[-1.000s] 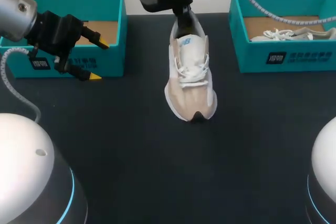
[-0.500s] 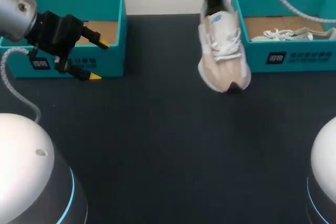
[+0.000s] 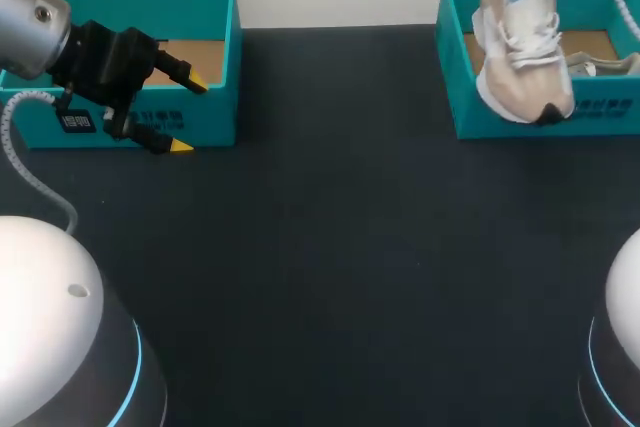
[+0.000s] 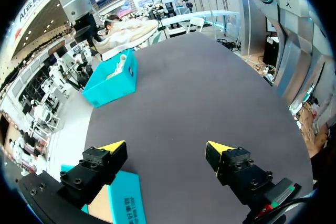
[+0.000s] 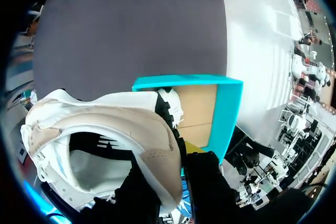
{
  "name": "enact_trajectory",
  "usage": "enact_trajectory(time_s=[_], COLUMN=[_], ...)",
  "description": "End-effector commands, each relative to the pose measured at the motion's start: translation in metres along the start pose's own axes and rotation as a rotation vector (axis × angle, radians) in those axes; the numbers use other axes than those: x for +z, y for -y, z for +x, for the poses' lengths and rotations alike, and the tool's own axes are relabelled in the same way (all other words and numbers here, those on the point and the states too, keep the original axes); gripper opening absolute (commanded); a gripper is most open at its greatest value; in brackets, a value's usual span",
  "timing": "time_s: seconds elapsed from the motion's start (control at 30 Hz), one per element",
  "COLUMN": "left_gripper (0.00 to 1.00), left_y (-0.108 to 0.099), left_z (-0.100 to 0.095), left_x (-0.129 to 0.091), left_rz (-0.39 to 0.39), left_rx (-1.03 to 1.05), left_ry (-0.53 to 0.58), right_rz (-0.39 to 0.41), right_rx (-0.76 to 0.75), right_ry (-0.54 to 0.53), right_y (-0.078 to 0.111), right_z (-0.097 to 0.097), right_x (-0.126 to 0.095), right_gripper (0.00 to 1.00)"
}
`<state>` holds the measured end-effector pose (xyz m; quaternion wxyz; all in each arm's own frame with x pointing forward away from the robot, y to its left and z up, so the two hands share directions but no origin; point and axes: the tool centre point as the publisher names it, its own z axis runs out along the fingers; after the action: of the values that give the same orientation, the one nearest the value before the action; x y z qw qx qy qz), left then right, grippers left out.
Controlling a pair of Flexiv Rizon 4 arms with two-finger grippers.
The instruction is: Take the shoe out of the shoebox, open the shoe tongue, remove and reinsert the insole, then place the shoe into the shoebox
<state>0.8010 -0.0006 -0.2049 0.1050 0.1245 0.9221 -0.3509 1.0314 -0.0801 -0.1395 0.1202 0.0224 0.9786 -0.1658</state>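
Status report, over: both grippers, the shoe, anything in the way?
Left gripper open, empty, by left shoebox. Right gripper shut on shoe, held at heel above right shoebox. Second shoe lies inside that box.

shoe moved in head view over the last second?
Yes. The shoe has gone right and away from the camera, from the middle of the table to above the right shoebox.
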Motion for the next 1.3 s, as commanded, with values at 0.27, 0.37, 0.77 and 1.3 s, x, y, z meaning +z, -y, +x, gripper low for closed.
enact_trajectory(time_s=[0.27, 0.37, 0.77, 1.3], left_gripper=[1.00, 1.00, 1.00, 1.00], left_y=[0.000, 0.000, 0.000, 0.000], left_z=[0.001, 0.001, 0.001, 0.001], left_x=[0.000, 0.000, 0.000, 0.000], left_rz=[-0.002, -0.002, -0.002, -0.002], left_rx=[0.000, 0.000, 0.000, 0.000], left_ry=[0.000, 0.000, 0.000, 0.000], right_rz=[-0.061, -0.061, 0.017, 0.077], right_rx=[-0.002, -0.002, 0.036, 0.109], right_ry=[0.005, 0.005, 0.036, -0.034], right_y=[0.007, 0.007, 0.079, 0.187], right_z=[0.003, 0.003, -0.051, -0.125], right_x=[0.000, 0.000, 0.053, 0.134], right_gripper=[0.00, 0.00, 0.00, 0.00])
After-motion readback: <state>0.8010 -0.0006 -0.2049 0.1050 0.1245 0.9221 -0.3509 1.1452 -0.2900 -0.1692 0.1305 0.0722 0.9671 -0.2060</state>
